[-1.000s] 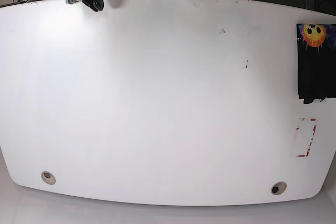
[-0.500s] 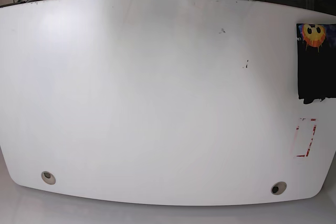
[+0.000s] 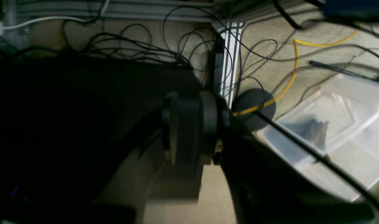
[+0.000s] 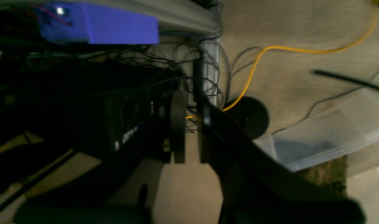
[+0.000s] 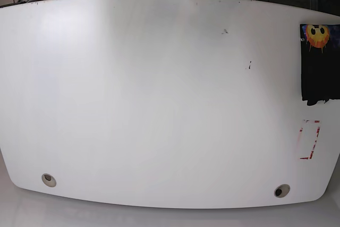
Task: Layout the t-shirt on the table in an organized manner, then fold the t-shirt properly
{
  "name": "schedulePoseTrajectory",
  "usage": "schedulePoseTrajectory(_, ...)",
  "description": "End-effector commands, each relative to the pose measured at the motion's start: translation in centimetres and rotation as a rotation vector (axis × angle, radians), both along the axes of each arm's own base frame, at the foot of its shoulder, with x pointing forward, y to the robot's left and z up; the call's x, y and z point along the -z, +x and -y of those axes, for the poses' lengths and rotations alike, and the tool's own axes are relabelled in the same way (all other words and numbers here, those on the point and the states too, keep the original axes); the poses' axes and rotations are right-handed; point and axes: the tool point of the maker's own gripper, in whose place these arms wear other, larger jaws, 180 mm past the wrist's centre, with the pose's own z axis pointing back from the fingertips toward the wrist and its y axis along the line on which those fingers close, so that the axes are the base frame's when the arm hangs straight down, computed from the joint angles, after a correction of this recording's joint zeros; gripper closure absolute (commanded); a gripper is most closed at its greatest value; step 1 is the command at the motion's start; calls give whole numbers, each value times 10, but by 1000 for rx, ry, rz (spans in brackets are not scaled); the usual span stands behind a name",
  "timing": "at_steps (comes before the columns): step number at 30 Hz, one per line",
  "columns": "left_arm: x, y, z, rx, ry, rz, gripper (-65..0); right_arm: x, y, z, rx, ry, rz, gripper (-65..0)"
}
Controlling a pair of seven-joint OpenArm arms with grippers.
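Base view is filled almost wholly by the table [image 5: 159, 104], a glossy white top with rounded corners, on which no arm is seen. The t-shirt [image 5: 320, 67] is found at its far right edge as a compact black rectangle with the printed graphic [image 5: 318, 35] uppermost, partly cut off by the frame; from its neat outline it is judged to be already folded and set aside, just above the red-and-white rectangle mark [image 5: 309, 140]. Two metal grommets [image 5: 49, 179] are set near the front edge. Both wrist views are pointed off the table at a carpeted floor strewn with cables, a clear plastic bin [image 3: 338, 130] and a yellow cable [image 4: 286, 49]. The left gripper [image 3: 194, 127] is seen nearly closed on nothing, and the right gripper [image 4: 186, 127] likewise, with only a narrow gap between the fingers.
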Motion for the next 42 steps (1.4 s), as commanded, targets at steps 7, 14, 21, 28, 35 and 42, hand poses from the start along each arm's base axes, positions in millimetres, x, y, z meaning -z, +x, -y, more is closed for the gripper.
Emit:
schedulePoseTrajectory(7, 40, -1, 17, -24, -53, -88, -93, 36, -17, 11, 7, -42, -64, -55)
schedulePoseTrajectory(14, 68, 12, 23, 9, -88, -165, -94, 67, -17, 12, 14, -70, -132, -55)
schedulePoseTrajectory(21, 85, 21, 8, -14, -20, -230, -94, 81, -1, 11, 33, -66, -137, -55)
schedulePoseTrajectory(28, 96, 47, 8, 11, 14, -237, -94, 96, 14, 16, 54, -105, -153, -57)
schedulePoseTrajectory(35, 102, 63, 6, 83, 60, -282, -96, 111, 20, 10, 29, -117, -191, -57)
schedulePoseTrajectory(42, 106, 83, 5, 92, 66, -315, -96, 118, 26, 9, 45, -139, -211, -57)
